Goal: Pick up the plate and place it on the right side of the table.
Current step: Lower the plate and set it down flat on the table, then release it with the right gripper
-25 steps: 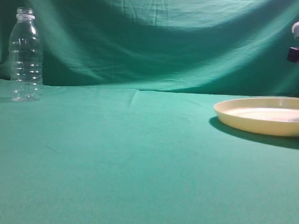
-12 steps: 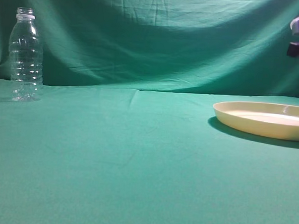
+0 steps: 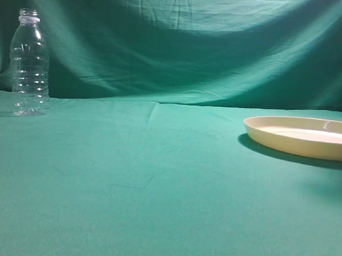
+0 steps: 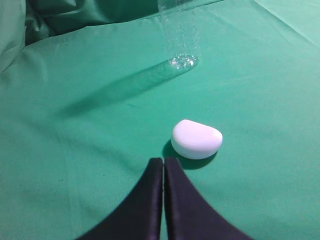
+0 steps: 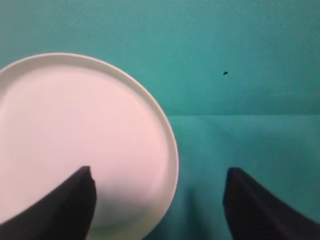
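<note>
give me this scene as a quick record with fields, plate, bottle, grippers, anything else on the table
plate: cream, flat on the table, right side, not held
bottle: clear, upright, far left, no cap on it
white object: small, rounded, lying on the cloth near the left gripper
left gripper: shut, empty
right gripper: open, above the plate's rim, holding nothing

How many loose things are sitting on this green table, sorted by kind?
Plate: 1
Clear bottle: 1
Small white rounded object: 1
Total: 3
</note>
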